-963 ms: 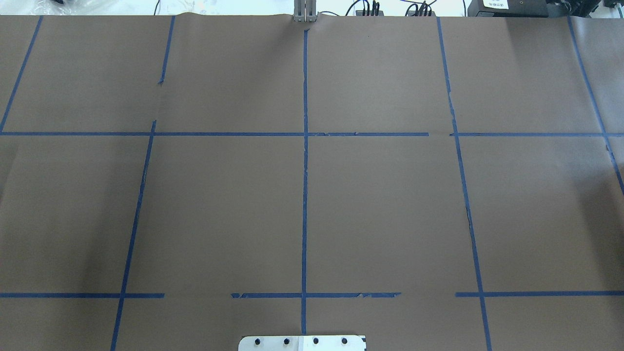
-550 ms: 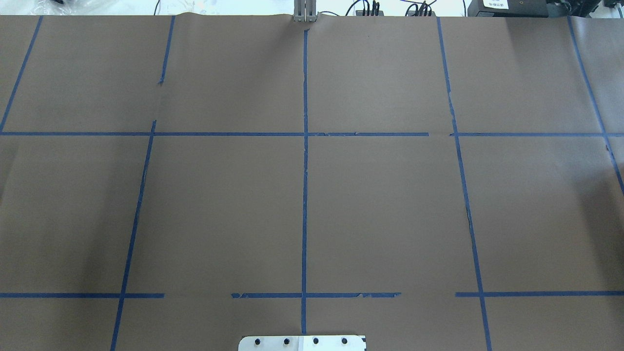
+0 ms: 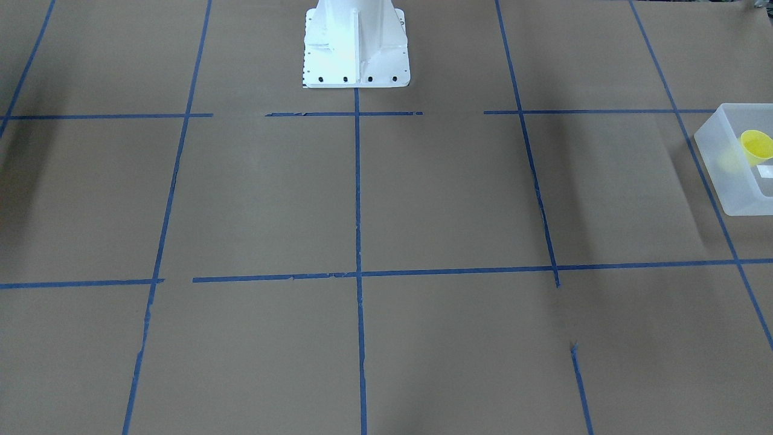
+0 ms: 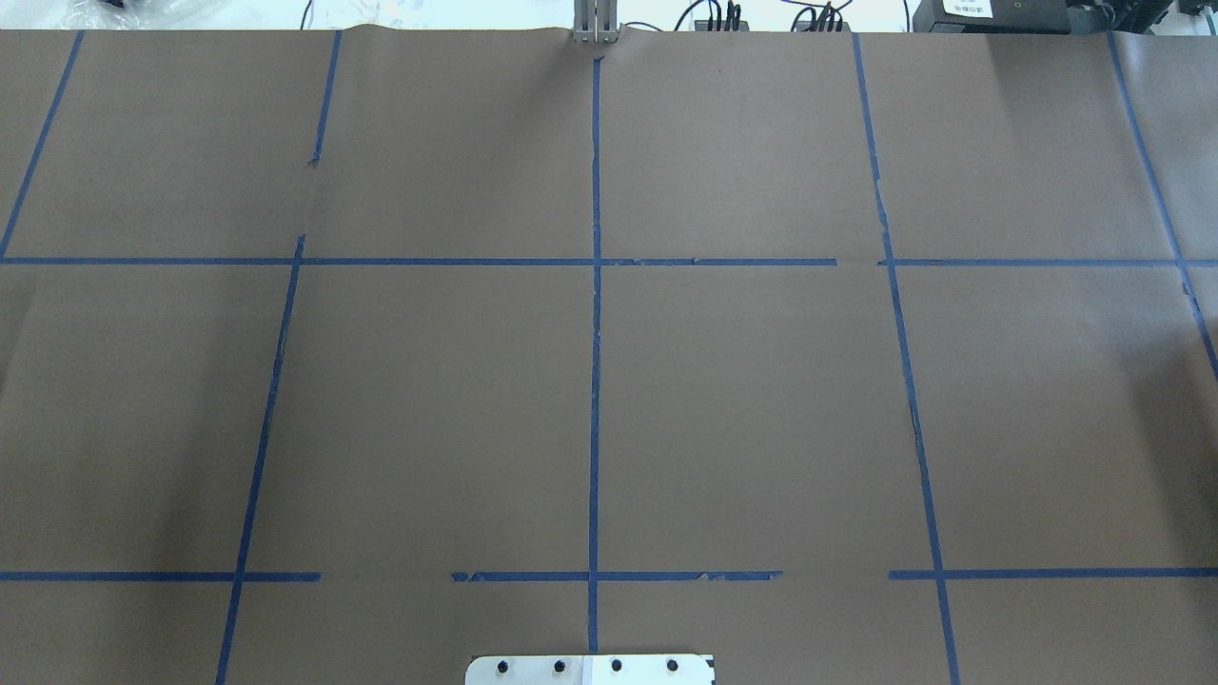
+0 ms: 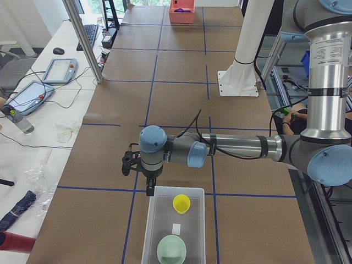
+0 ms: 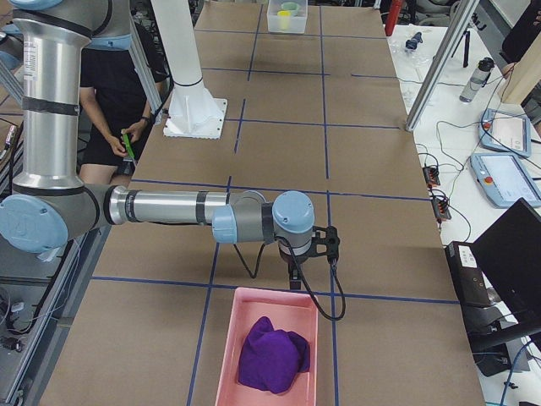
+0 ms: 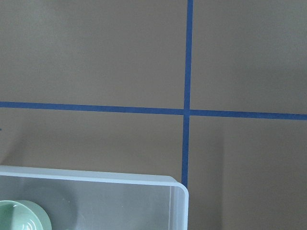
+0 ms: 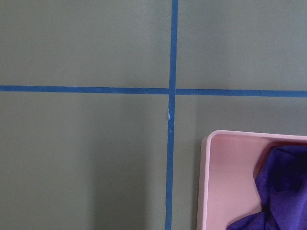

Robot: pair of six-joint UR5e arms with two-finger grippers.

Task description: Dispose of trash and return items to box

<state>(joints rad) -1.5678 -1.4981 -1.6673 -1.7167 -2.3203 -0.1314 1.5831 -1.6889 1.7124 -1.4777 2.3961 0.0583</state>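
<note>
The box is a translucent bin at the table's left end; it also shows in the front-facing view, the left wrist view and the right side view. The yellow cup stands inside it, beside a mint-green bowl. My left gripper hangs just outside the box's far end, pointing down; I cannot tell if it is open or shut. My right gripper hangs at the far end of a pink bin; I cannot tell its state either.
The pink bin holds a crumpled purple cloth. The white robot base stands at mid-table. A small white slip lies in the box. A seated person is behind the robot.
</note>
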